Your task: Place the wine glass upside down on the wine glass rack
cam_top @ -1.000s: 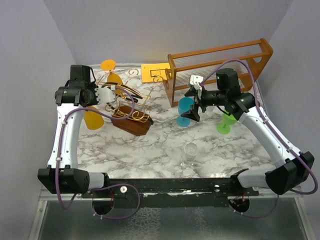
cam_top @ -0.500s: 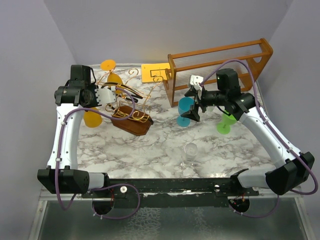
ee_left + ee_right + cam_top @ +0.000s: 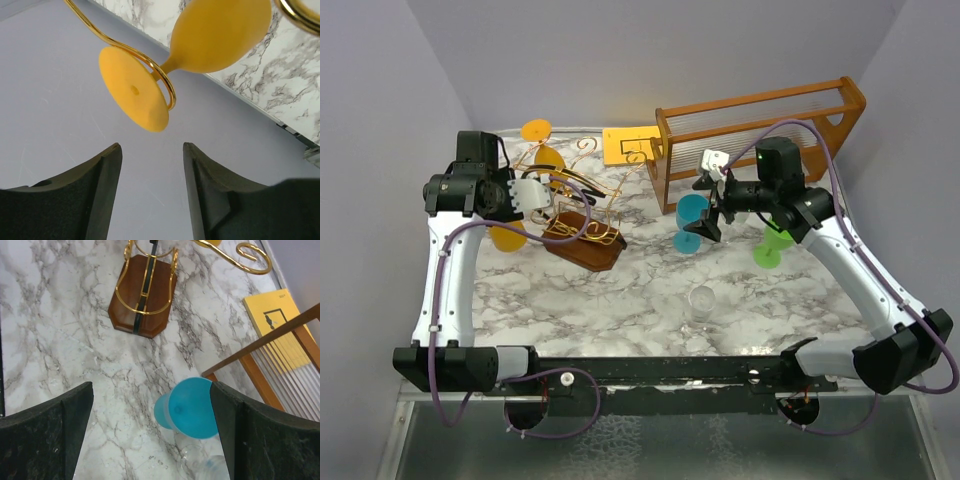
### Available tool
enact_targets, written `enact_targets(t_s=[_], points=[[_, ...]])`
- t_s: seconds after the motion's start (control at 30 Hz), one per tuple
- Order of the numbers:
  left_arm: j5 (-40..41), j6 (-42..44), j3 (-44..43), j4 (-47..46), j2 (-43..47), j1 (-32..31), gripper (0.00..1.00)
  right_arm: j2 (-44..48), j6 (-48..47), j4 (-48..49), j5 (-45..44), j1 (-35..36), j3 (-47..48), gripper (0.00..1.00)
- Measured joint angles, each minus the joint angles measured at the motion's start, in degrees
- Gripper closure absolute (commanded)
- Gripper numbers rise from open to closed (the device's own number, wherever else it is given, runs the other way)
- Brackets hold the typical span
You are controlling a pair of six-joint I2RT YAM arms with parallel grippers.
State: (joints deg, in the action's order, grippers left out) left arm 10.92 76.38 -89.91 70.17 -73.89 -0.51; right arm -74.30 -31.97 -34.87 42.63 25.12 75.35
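The wine glass rack (image 3: 582,200) is a stand of curly gold wire on a dark brown base (image 3: 584,248); it also shows in the right wrist view (image 3: 145,295). An orange wine glass (image 3: 544,148) hangs upside down on a gold arm, its foot (image 3: 132,90) and bowl (image 3: 220,35) close in front of my left gripper (image 3: 151,146). My left gripper (image 3: 528,194) is open and empty, just left of the rack. My right gripper (image 3: 706,222) is open, its fingers on either side of a blue glass (image 3: 192,407) standing on the table, not touching it.
A second orange glass (image 3: 507,237) hangs at the back of the rack. A green glass (image 3: 772,245) and a clear glass (image 3: 702,302) stand on the marble top. A large orange-brown wooden frame (image 3: 760,130) and a yellow card (image 3: 627,145) are at the back.
My left gripper has drawn back a little to the left, away from the rack. My right gripper has barely moved by the blue glass.
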Motion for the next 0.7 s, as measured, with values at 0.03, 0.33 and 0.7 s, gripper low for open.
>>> enact_targets(t_s=[0.03,0.33,0.7], points=[[-0.4,-0.2,-0.4,0.3,0.1,0.0,0.42,0.2,-0.3,-0.1,-0.8,0.0,0.0,0.00],[-11.3,-9.8,-9.0,0.7,0.4,-0.1,0.19,1.5,-2.4,-2.5,-11.9,0.0,0.0,0.00],[-19.3,-33.9,-16.4,-10.8,-3.2,-0.1,0.01,8.6,2.0,-4.0,-25.9,0.0,-5.0,0.03]])
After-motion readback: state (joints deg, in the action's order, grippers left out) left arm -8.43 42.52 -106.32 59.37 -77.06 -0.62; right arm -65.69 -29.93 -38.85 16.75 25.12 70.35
